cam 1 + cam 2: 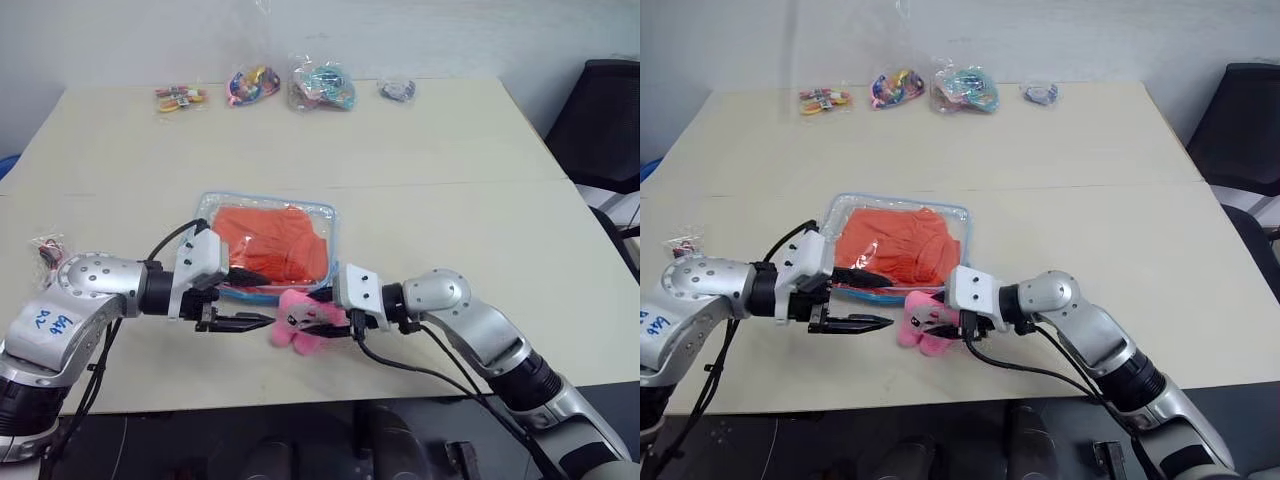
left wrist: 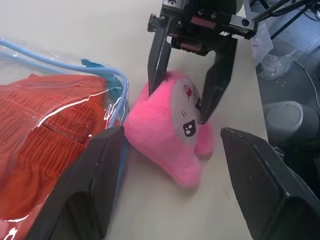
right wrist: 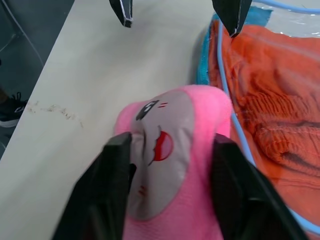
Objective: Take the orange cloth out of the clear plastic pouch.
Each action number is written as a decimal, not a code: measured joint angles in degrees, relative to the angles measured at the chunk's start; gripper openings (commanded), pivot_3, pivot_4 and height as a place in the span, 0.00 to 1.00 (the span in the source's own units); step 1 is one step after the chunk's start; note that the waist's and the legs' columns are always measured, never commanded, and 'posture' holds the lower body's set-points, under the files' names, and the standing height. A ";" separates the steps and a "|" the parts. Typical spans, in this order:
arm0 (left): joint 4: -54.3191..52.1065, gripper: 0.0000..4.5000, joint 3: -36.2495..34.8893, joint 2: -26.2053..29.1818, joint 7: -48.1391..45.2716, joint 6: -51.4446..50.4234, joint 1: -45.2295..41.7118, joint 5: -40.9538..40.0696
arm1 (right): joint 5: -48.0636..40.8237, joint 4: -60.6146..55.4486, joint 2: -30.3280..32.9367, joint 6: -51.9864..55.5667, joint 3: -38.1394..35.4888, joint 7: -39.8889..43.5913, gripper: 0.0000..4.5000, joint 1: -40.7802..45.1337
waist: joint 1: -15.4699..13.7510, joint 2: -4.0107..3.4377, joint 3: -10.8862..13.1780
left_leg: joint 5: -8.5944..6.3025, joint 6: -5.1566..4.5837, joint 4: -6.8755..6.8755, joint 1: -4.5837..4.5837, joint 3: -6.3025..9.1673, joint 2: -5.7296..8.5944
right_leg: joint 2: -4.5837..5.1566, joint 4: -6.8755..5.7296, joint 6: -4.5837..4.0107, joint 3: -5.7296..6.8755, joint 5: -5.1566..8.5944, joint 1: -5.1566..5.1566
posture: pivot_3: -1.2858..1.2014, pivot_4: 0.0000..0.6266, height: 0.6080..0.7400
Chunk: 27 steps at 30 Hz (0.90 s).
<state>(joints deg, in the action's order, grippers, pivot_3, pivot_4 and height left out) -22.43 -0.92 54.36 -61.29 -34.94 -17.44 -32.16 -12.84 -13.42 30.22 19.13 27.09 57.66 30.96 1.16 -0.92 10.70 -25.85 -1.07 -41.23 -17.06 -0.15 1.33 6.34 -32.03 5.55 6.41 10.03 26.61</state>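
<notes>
Right fingers (image 2: 210, 85) straddle the pink plush (image 2: 172, 135), grip unclear; left gripper (image 1: 245, 297) is spread beside it. Orange cloth (image 1: 270, 240) lies inside the pouch (image 1: 205, 207) on the table (image 1: 450, 180).

One pouch (image 1: 205, 205), one cloth (image 1: 270, 240), one plush (image 1: 300, 320).

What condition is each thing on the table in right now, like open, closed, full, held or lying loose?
Clear plastic pouch with light blue trim: lying flat, cloth inside.
Bright orange wrinkly cloth: folded, inside the pouch.
Pink plush toy: on the table beside the pouch, between the right gripper's fingers.
Left gripper: open, holding nothing.
Right gripper: fingers astride the toy.
Small clear bags of colourful items: lying at the far edge.
</notes>
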 measured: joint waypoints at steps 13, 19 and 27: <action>2.02 0.72 6.16 -7.45 5.49 -1.68 -1.08 4.68 | -1.04 -11.87 4.81 -6.89 -9.63 1.87 0.98 -2.21 | -0.13 0.01 0.00 | -0.01 0.02 -0.03 -0.02 0.03 0.02 | 0.02 -0.01 0.00 0.02 0.00 -0.01 | 0.52 0.24 1.00; 4.20 0.72 8.43 -11.29 8.00 -2.22 -2.99 6.81 | 0.99 -11.51 9.68 -11.02 -12.06 3.20 0.98 -3.23 | -0.69 0.01 0.00 | -0.01 0.01 -0.05 -0.02 -0.05 0.03 | 0.05 -0.01 0.02 -0.02 -0.01 -0.01 | 0.52 0.24 1.00; 3.79 0.72 8.84 -13.60 7.83 -7.26 -3.89 4.26 | 2.25 -8.93 13.84 -15.08 -13.92 5.82 0.98 -6.21 | -1.10 0.01 0.00 | -0.01 0.00 -0.07 -0.02 -0.06 0.00 | 0.04 -0.01 0.02 -0.02 -0.02 -0.01 | 0.52 0.24 1.00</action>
<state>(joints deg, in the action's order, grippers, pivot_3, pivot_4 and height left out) -18.64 7.91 40.76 -53.46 -42.20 -21.33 -27.91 -10.59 -22.35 44.06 4.05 13.17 63.49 24.74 0.07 -0.90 10.70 -25.86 -1.07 -41.30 -17.08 -0.21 1.33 6.39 -32.04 5.56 6.40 10.02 26.60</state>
